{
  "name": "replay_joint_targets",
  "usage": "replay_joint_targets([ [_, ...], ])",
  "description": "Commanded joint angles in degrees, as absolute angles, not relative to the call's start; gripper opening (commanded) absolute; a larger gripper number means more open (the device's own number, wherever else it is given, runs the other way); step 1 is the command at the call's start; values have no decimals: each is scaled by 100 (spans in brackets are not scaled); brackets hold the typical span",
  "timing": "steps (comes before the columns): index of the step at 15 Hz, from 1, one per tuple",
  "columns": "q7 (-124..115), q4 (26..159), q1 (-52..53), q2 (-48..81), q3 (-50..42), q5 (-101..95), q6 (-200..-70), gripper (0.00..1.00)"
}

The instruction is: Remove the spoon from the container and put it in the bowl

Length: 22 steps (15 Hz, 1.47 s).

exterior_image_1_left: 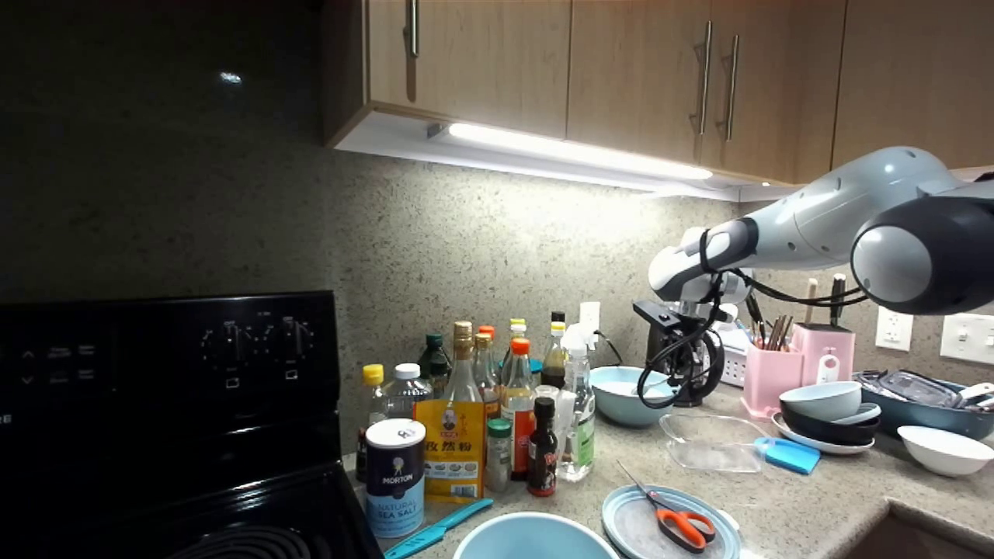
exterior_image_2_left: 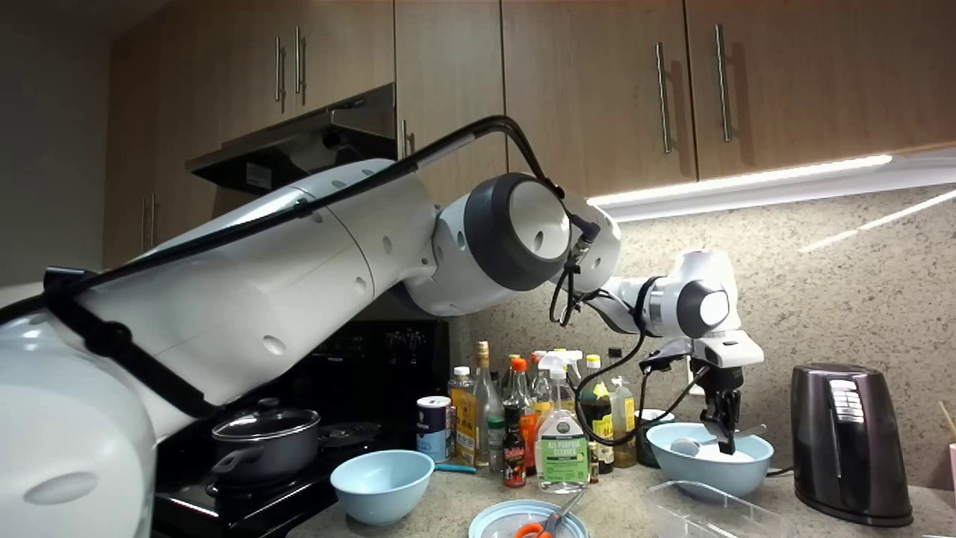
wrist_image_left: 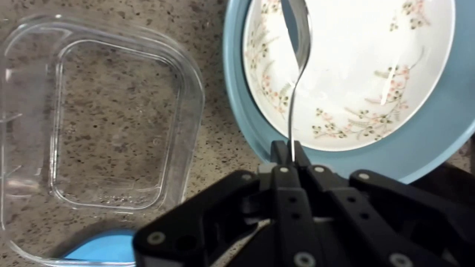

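- The arm (exterior_image_2_left: 246,299) reaches over the counter (exterior_image_1_left: 784,497), wrist bent so that the tool (wrist_image_left: 290,150) points down over the light blue bowl (exterior_image_2_left: 706,468) near the kettle (exterior_image_2_left: 851,448).
- The tool's fingers are closed on the handle of the spoon (wrist_image_left: 291,115), one at each side.
- The spoon is over that bowl, its head above the white flowered dish (wrist_image_left: 345,55) inside; whether they touch cannot be told.
- In the wrist view its long axis runs nearly in line with the fingers, head toward the top edge.
- In an exterior view the head lies left of the tool, and the handle's end sticks out to the right, higher in the picture.
- The pink container (exterior_image_1_left: 773,380) stands upright, apart from the spoon.
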<state>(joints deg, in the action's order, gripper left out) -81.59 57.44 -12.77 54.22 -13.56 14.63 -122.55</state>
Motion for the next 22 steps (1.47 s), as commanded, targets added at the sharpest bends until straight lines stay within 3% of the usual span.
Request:
replay_joint_targets([
  [1, -8494, 5175, -1391, 5669, -1300, 1203, -11572, 1],
  [4, -8441, 4894, -1387, 5790, -1397, 1293, -11190, 1],
  [5, -8464, 4794, -1405, 5833, -1403, 1306, -11079, 28],
  [7, -8452, 4647, -1422, 5898, -1429, 1326, -10942, 32],
  [17, -7965, 4608, -1477, 5689, -1424, 1297, -10850, 97],
  [19, -7718, 4726, -1476, 5541, -1383, 1318, -10780, 100],
  [20, -8020, 4497, -1464, 5815, -1446, 1328, -10964, 92],
  [21, -7948, 4497, -1464, 5782, -1442, 1328, -10933, 99],
  [22, -7915, 4497, -1464, 5757, -1440, 1328, -10909, 100],
])
